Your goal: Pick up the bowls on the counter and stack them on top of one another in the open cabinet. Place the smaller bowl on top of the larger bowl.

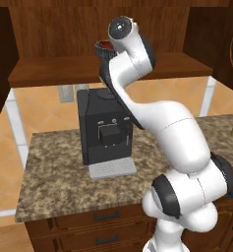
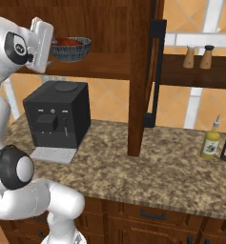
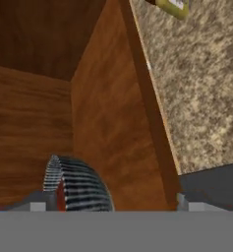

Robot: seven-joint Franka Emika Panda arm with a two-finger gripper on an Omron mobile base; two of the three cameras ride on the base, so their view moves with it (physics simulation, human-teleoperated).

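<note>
The small red bowl [image 2: 68,42] sits inside the big blue bowl [image 2: 71,51] on the cabinet shelf [image 2: 100,64]. The gripper [image 3: 113,206] is spread wide, holding nothing.

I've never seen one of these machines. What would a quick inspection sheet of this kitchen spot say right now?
Surface: speckled granite counter, drawers below.
Job's things: red bowl sits inside the blue-grey bowl on the cabinet shelf.
Clutter: black coffee machine, two bottles on the counter, two shakers on a side shelf.
Tool: up at the bowls; tool fingertips spread wide either side of the blue-grey bowl, looks open, holding nothing.
Cables: nothing seen.
Surroundings: orange tiled wall, dark wood cabinets.
</note>
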